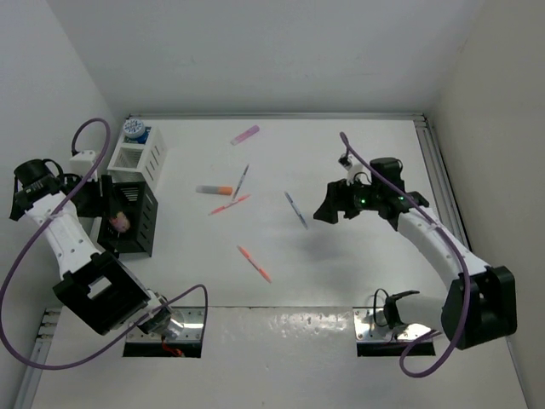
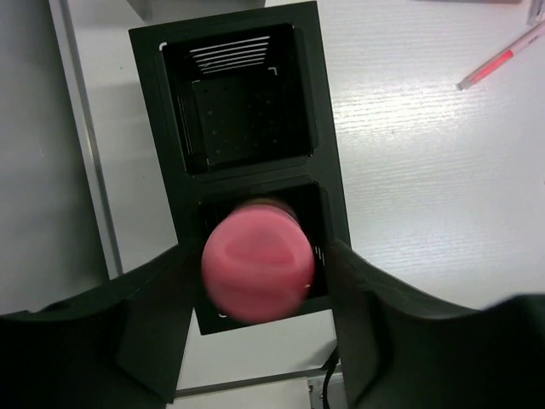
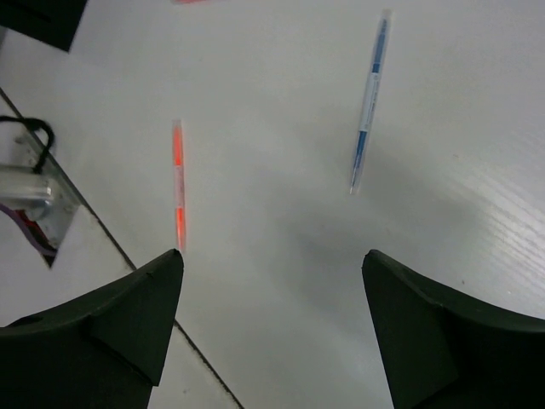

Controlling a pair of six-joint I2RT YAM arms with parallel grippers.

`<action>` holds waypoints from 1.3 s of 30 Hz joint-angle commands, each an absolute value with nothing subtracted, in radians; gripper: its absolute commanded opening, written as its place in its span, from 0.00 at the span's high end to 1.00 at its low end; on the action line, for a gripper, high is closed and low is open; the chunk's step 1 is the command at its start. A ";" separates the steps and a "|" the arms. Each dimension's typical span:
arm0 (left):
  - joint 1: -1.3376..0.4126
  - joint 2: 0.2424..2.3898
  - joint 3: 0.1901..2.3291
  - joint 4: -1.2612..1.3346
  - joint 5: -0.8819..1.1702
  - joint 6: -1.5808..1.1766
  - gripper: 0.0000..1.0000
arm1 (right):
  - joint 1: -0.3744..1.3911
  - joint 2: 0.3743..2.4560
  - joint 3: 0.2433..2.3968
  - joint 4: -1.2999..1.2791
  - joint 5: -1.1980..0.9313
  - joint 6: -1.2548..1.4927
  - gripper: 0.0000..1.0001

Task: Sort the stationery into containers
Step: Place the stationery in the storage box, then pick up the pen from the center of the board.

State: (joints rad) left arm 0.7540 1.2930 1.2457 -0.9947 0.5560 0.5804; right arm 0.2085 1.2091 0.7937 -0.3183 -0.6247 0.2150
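Observation:
The pink-capped beige bottle (image 2: 258,264) stands in the near compartment of the black organiser (image 2: 324,162), which also shows in the top view (image 1: 143,223). My left gripper (image 2: 260,256) straddles the cap, open, with small gaps on both sides. The far compartment is empty. The white organiser (image 1: 152,158) holds a blue-capped jar (image 1: 134,128). My right gripper (image 3: 272,264) is open and empty above the table, to the right of an orange pen (image 3: 178,183) and a blue pen (image 3: 368,102). It also shows in the top view (image 1: 328,210).
Loose on the table are a pink marker (image 1: 245,135), an orange marker (image 1: 215,189), a blue-purple pen (image 1: 241,181), a pink-orange pen (image 1: 230,204), a blue pen (image 1: 295,209) and an orange pen (image 1: 255,263). Metal rails edge the table; mounting plates (image 1: 387,324) sit at the front.

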 commanded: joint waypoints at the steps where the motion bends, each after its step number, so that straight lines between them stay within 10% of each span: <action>1: 0.750 1.298 1.273 -0.977 0.600 0.612 0.32 | 0.282 1.265 0.870 -0.270 -0.545 0.112 0.17; 23: 0.736 1.378 1.589 -1.212 0.871 0.741 0.19 | 0.610 2.206 1.728 0.044 -0.480 -0.057 0.35; 30: 0.729 1.423 1.615 -1.262 0.884 0.732 0.19 | 0.653 2.378 1.831 0.113 -0.526 -0.086 0.12; 39: 0.727 1.436 1.620 -1.275 0.870 0.752 0.19 | 0.693 2.487 1.867 0.155 -0.468 -0.167 0.14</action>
